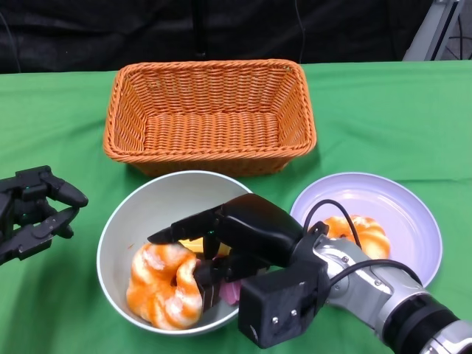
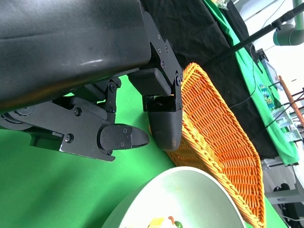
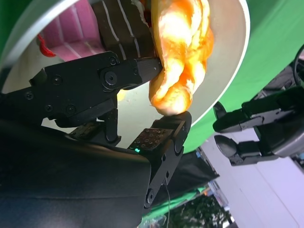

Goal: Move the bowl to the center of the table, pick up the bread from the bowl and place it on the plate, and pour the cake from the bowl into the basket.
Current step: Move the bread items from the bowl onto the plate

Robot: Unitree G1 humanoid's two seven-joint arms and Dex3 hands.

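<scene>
A pale bowl (image 1: 118,214) stands mid-table in front of the wicker basket (image 1: 210,118). In it lies an orange twisted bread (image 1: 158,287) beside a pink and brown cake (image 1: 227,293). My right hand (image 1: 236,240) reaches into the bowl. In the right wrist view its fingers (image 3: 142,69) and thumb pinch the bread (image 3: 183,47), with the cake (image 3: 71,33) behind. A second orange bread (image 1: 365,232) rests on the lilac plate (image 1: 409,214) to the right. My left hand (image 1: 37,210) hovers left of the bowl, fingers nearly closed and empty.
Green cloth covers the table. The basket (image 2: 223,142) is empty and sits just beyond the bowl's rim (image 2: 190,190). A black cable loops from my right wrist over the plate's near edge. A dark backdrop hangs behind the table.
</scene>
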